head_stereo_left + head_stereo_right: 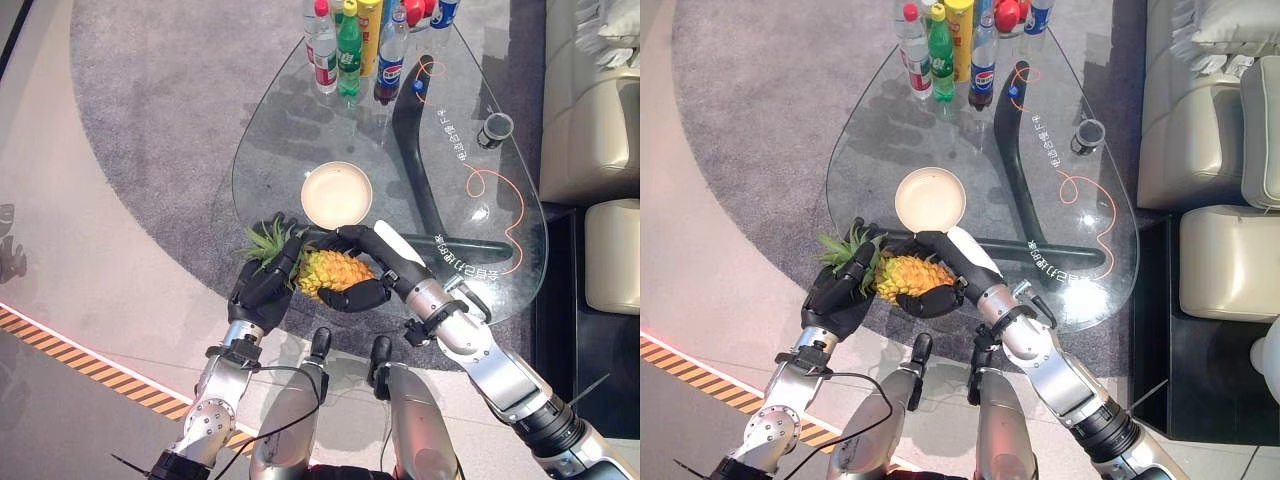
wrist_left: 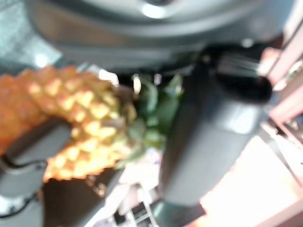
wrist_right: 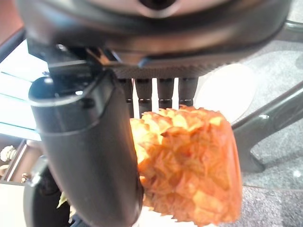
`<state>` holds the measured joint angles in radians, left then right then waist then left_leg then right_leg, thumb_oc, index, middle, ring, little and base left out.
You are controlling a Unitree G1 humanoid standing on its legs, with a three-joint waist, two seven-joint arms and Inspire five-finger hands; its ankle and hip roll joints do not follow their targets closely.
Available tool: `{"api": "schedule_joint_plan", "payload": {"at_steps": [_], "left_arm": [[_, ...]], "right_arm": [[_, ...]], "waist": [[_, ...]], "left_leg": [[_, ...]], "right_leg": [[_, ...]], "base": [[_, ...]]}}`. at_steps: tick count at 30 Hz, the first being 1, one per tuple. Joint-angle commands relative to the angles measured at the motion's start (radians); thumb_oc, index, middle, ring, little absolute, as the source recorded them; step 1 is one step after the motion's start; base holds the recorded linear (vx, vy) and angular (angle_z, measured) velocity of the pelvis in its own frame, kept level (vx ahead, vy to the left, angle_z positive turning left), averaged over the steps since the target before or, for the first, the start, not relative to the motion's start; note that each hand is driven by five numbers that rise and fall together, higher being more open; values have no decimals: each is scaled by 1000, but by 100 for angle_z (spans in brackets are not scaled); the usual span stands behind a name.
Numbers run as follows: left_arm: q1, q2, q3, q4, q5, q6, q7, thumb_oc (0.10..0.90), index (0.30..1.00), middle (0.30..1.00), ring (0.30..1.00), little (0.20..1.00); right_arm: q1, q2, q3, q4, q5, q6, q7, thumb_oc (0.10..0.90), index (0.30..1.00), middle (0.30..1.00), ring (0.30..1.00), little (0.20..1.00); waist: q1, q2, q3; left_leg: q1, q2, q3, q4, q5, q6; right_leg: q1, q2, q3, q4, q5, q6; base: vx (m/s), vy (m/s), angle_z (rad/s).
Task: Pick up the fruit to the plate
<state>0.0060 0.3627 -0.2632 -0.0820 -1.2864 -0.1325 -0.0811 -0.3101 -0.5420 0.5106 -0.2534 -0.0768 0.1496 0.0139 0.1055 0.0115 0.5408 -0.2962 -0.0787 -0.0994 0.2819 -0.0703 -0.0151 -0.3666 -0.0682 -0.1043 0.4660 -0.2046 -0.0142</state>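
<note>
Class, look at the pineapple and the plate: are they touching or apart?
Apart. In the left eye view, the pineapple lies nearer the robot than the plate, with clear glass table between them.

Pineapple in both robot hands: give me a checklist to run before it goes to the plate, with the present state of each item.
1. Right robot hand curled round the pineapple body: ok.
2. Left robot hand closing at the leafy crown end: ok.
3. Pineapple lifted clear of the glass table: ok; it is held up in the air between the hands.
4. Plate empty and ready: ok.
5. Path to the plate free: ok; the plate lies just beyond the pineapple with nothing between.
6. Bottles and the dark cup out of the way: ok; they stand at the far end and far right side.
</note>
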Motion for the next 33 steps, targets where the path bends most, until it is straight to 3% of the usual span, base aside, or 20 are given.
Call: {"api": "schedule_joint_plan", "payload": {"at_steps": [1, 22, 23, 24, 25, 26, 33], "left_arm": [[-29, -12, -40, -221, 22, -20, -72, 100, 300, 300, 300, 200], [-23, -50, -28, -232, 7, -32, -77, 100, 300, 300, 300, 200], [-21, -53, -25, -232, 9, -29, -79, 100, 300, 300, 300, 200], [-23, -53, -24, -232, 8, -28, -76, 100, 300, 300, 300, 200], [-24, -55, -24, -232, 8, -29, -74, 100, 300, 300, 300, 200], [-24, -57, -24, -230, 11, -30, -75, 100, 300, 300, 300, 200], [-24, -61, -18, -226, 23, -37, -71, 100, 300, 300, 300, 200]], "right_arm": [[-98, 76, 82, -154, 24, -120, -23, 100, 300, 300, 300, 200], [-44, 125, 29, -129, 13, -92, -165, 100, 300, 300, 300, 200], [-41, 127, 26, -126, 7, -91, -168, 188, 375, 375, 375, 288], [-40, 130, 26, -125, 1, -87, -171, 605, 733, 733, 733, 705], [-41, 131, 26, -125, -3, -81, -173, 762, 867, 867, 867, 862], [-43, 132, 26, -125, -2, -72, -178, 800, 900, 900, 900, 900], [-37, 127, 21, -115, -18, -57, -180, 800, 900, 900, 900, 900]], "waist": [[-13, -16, -54], [-20, -20, -53], [-21, -19, -53], [-21, -19, -52], [-21, -19, -52], [-22, -18, -52], [-23, -19, -53]], "left_leg": [[-27, -69, -10, 104, 15, 67], [-14, -59, 6, 91, 12, 65], [-13, -59, 6, 90, 12, 65], [-12, -59, 6, 89, 12, 66], [-12, -60, 6, 88, 12, 66], [-11, -59, 7, 88, 11, 66], [-8, -59, 11, 83, 11, 67]], "right_leg": [[105, 56, 24, -131, 135, -12], [112, 51, 7, -139, 134, -12], [112, 51, 7, -140, 134, -13], [113, 51, 7, -140, 134, -13], [112, 51, 7, -140, 134, -13], [112, 50, 8, -140, 134, -13], [111, 49, 7, -141, 134, -12]], "base": [[0, 0, 0], [0, 0, 0], [0, 0, 0], [0, 0, 0], [0, 0, 0], [0, 0, 0], [0, 0, 0]]}}
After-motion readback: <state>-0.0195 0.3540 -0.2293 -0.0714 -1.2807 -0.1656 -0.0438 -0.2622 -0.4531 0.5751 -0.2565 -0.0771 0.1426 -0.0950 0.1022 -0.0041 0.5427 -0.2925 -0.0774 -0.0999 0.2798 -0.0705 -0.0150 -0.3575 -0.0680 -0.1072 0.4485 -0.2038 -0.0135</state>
